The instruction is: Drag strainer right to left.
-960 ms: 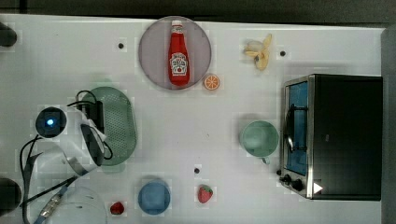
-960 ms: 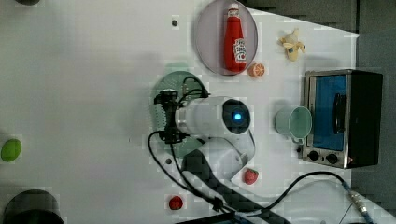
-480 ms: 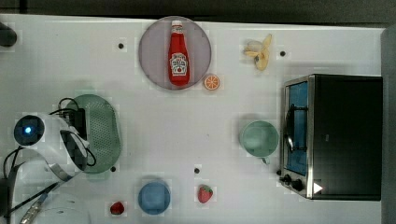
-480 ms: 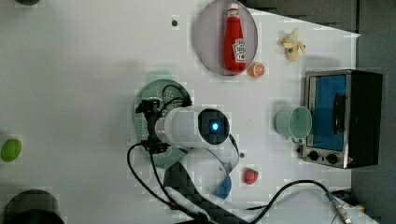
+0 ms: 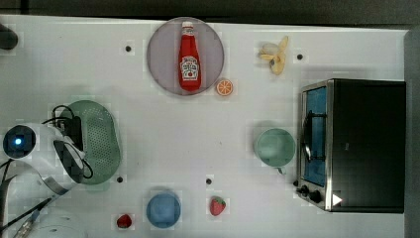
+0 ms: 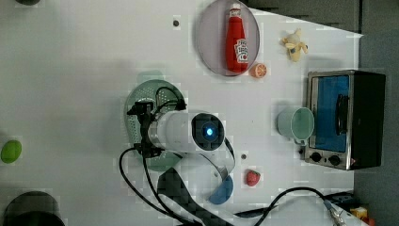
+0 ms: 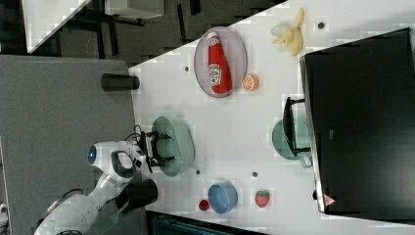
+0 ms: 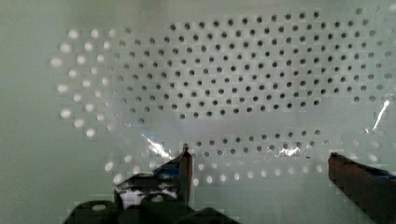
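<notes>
The strainer (image 5: pixel 101 141) is a pale green oval colander lying near the top view's left end of the white table (image 5: pixel 198 134). My gripper (image 5: pixel 73 141) hangs over the rim of the strainer nearest the arm. The right view has my gripper (image 7: pixel 164 147) open, its two fingers spread above the strainer (image 7: pixel 179 143). In the wrist view the dotted bottom of the strainer (image 8: pixel 233 70) lies close below, and both black fingertips (image 8: pixel 184 163) stand wide apart with nothing gripped. The arm covers part of the strainer (image 6: pixel 160 92) in the left view.
A ketchup bottle (image 5: pixel 189 62) lies on a grey plate (image 5: pixel 161 54) with an orange slice (image 5: pixel 224 87) beside it. A banana (image 5: pixel 276 55), green cup (image 5: pixel 275 147) and toaster oven (image 5: pixel 356 144) are at the top view's right. A blue bowl (image 5: pixel 163 209) and strawberry (image 5: pixel 217 205) sit near the front edge.
The strainer slid toward the top view's left with the arm, then stopped. The arm has drawn a little farther left and the fingers have spread slightly wider.
</notes>
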Robot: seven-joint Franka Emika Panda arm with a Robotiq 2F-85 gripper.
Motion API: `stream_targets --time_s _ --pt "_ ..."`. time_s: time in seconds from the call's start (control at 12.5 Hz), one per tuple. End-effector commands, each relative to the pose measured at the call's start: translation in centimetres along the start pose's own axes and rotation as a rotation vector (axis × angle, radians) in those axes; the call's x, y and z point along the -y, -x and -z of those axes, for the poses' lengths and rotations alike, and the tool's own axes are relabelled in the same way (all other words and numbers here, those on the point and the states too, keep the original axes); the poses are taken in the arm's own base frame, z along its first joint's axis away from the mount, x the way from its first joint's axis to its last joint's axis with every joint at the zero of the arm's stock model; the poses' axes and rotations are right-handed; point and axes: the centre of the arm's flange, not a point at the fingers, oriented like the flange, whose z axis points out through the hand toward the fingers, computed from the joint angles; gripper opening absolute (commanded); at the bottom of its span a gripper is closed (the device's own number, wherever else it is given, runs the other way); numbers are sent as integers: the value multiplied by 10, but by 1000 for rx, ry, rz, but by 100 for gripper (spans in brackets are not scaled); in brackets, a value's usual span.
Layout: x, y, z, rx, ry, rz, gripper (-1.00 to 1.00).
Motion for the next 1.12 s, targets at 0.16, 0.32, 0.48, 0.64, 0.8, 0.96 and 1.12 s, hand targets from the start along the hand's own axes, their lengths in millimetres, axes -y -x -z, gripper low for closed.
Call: stream_targets --time_s 0.16,0.32,0.48,0.64,0.8,0.96,1.12 --pt "14 -2 8 14 -24 -120 100" --pt "19 -8 25 -9 -28 -47 100" --pt "25 -23 64 -49 10 64 100" --pt "36 -40 126 -57 -8 218 100" --pt "43 -68 193 -63 -22 351 100" --pt "47 -107 264 -60 -53 414 100" --pt "44 -158 330 -51 -81 434 100"
